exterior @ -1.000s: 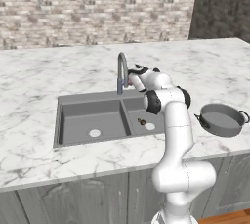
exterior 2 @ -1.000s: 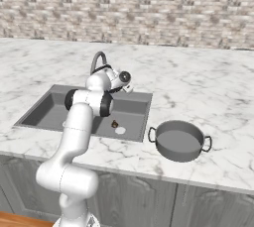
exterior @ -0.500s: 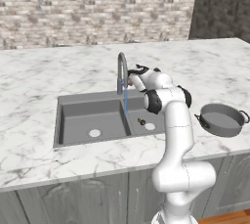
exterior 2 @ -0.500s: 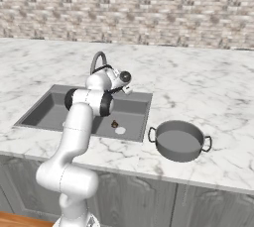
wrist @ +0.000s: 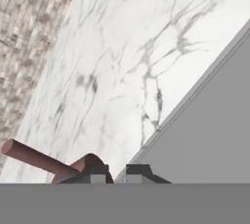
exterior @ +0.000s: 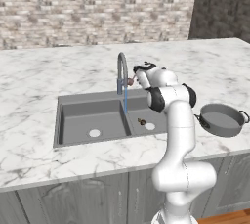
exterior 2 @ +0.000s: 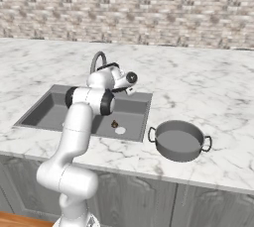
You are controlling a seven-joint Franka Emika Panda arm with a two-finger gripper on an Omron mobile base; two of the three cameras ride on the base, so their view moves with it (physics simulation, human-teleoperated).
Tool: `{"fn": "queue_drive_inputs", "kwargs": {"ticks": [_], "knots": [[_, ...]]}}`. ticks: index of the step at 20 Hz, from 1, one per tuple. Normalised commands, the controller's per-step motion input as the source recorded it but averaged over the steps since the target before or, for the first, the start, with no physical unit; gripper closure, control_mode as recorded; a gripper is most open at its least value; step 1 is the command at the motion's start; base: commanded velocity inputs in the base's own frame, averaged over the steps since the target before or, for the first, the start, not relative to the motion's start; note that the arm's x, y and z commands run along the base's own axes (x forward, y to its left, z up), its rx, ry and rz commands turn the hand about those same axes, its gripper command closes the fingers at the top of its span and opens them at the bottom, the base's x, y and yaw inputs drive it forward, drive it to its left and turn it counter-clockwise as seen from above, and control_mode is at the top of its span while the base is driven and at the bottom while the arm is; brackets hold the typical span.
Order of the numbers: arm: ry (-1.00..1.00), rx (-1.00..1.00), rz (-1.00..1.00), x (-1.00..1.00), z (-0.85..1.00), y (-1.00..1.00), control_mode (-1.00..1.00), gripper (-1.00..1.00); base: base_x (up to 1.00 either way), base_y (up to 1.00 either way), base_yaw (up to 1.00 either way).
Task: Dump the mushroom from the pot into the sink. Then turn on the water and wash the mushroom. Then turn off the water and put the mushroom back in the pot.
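One small mushroom [exterior: 142, 121] lies on the floor of the right basin of the sink [exterior: 73, 101], just beside the round drain [exterior: 150, 126]; the right base view shows it in the same place [exterior 2: 114, 124]. The pot [exterior: 223, 120] stands apart on the marble counter [exterior: 39, 78] to the right of the sink, upright, with nothing seen inside.

Handling, as a judgement: the mushroom is very light, soft and now wet, so it is likely to be slippery and easily crushed or flicked away. It is best taken from above across its body with a gentle pinch, the fingertips reaching down to the basin floor. The pot looks rigid and heavier; its loop handles or rim are the holds.

The gripper [exterior: 133, 78] is at the base of the faucet [exterior: 121, 66], beside the reddish-brown lever [wrist: 36, 158]. In the hand view the two fingertips [wrist: 98, 170] stand close together, jaws narrow, with nothing between them.

Compared with a second ago: no water was falling then; a thin blue stream [exterior: 125, 100] now runs from the spout into the sink near the divider. The jaws have drawn nearly shut. The arm has shifted slightly; pot and mushroom have not visibly shifted.
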Motion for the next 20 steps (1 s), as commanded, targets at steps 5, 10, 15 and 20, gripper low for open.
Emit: {"fn": "queue_drive_inputs", "kwargs": {"ticks": [5, 10, 15, 20], "knots": [[-0.02, 0.07, 0.08, 0.0, 0.03, -0.13, -1.0, 1.0, 0.0, 0.0, 0.0], [-0.02, 0.03, 0.12, 0.01, 0.06, 0.0, -1.0, 1.0, 0.0, 0.0, 0.0], [0.0, 0.02, 0.08, 0.22, 0.0, 0.0, -1.0, 1.0, 0.0, 0.0, 0.0], [0.0, 0.0, 0.04, 0.29, 0.0, 0.0, -1.0, 1.0, 0.0, 0.0, 0.0]]}}
